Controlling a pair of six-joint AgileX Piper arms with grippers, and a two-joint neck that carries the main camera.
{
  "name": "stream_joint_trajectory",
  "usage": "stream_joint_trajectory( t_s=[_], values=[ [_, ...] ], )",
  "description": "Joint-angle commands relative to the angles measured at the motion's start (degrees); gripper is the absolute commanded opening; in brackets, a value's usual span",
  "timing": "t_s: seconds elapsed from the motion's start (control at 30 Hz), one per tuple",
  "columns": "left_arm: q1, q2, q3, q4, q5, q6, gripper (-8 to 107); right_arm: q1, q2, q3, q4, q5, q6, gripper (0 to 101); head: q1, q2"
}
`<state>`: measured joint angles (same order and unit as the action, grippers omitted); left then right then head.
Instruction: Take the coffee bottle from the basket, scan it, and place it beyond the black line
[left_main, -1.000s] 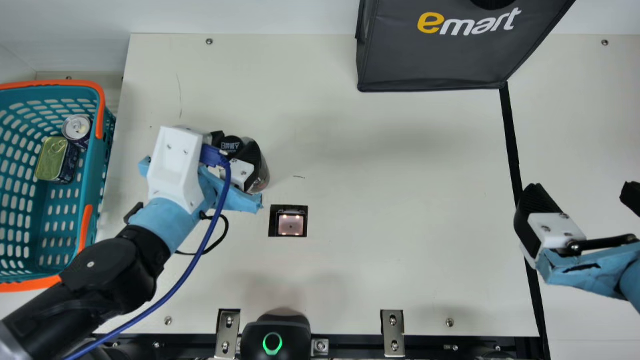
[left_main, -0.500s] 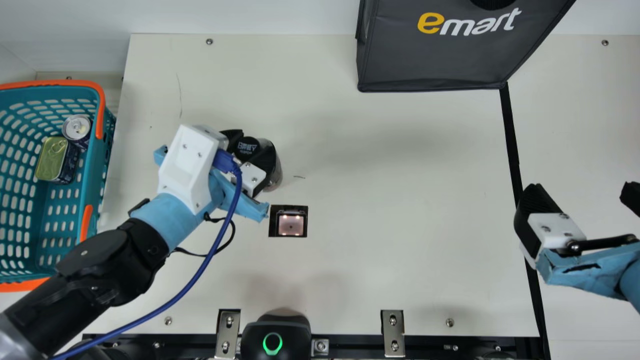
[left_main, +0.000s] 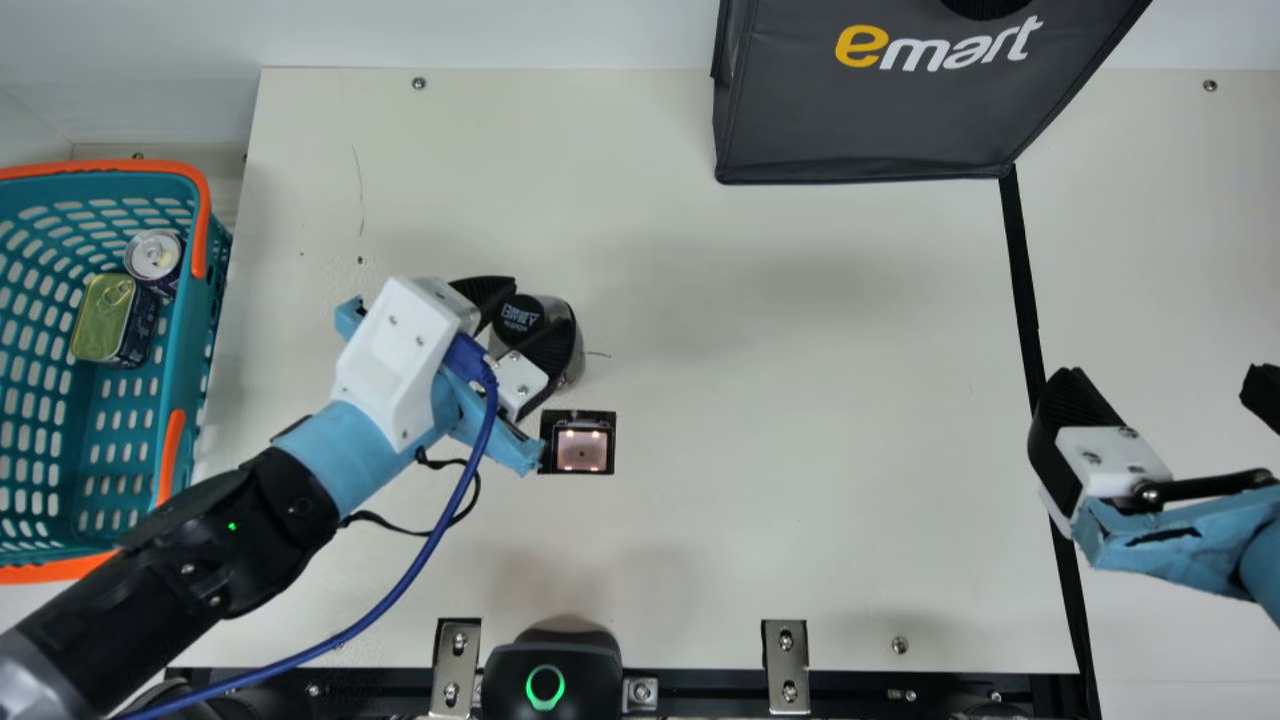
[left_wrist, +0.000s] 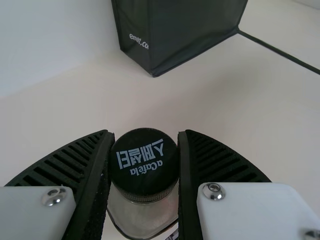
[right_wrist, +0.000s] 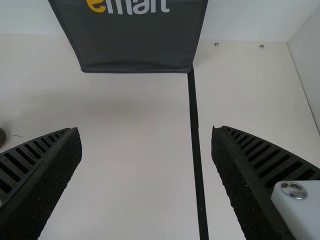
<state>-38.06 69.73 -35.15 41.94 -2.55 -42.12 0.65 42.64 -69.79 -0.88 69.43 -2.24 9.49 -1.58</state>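
The left gripper clamps the coffee bottle between its jaws. Near them, the scanner window sits flush in the cream table. Well apart, the right gripper's empty jaws stand wide. Behind both: dark bag, white wall.

So the counter is looking plain cream, with a black line striping the right. The basket at left is rocking teal with rows of pale slots, plus orange handles. The bag on the far side is wearing dark grey with yellow and white lettering. The coffee bottle is sporting a black cap with pale print, and the near ring is glowing green.
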Motion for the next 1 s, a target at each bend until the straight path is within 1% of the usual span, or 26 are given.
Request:
stream_joint_trajectory(
  t_s=[0.0,0.2,0.33,0.5,0.7,0.8,0.97],
  values=[
    [-0.1,0.1,0.2,-0.6,-0.4,0.9,10,0.0,0.0,0.0,0.0,0.0,0.0,91,-1.6,0.0],
    [-0.2,0.9,0.6,0.4,-2.2,0.6,10,0.0,0.0,0.0,0.0,0.0,0.0,91,-1.6,0.0],
    [0.7,2.1,0.5,4.0,-3.4,-2.5,10,0.0,0.0,0.0,0.0,0.0,0.0,91,-1.6,0.0],
    [4.0,4.2,-0.6,10.8,-5.0,-8.8,10,0.0,0.0,0.0,0.0,0.0,0.0,91,-1.6,0.0],
    [9.4,6.4,-2.7,21.7,-8.1,-19.0,10,0.0,0.0,0.0,0.0,0.0,0.0,91,-1.6,0.0],
    [12.2,7.1,-3.7,28.8,-10.1,-25.4,10,0.0,0.0,0.0,0.0,0.0,0.0,91,-1.6,0.0],
    [17.1,7.5,-5.6,42.7,-14.4,-36.5,10,0.0,0.0,0.0,0.0,0.0,0.0,91,-1.6,0.0]
  ],
)
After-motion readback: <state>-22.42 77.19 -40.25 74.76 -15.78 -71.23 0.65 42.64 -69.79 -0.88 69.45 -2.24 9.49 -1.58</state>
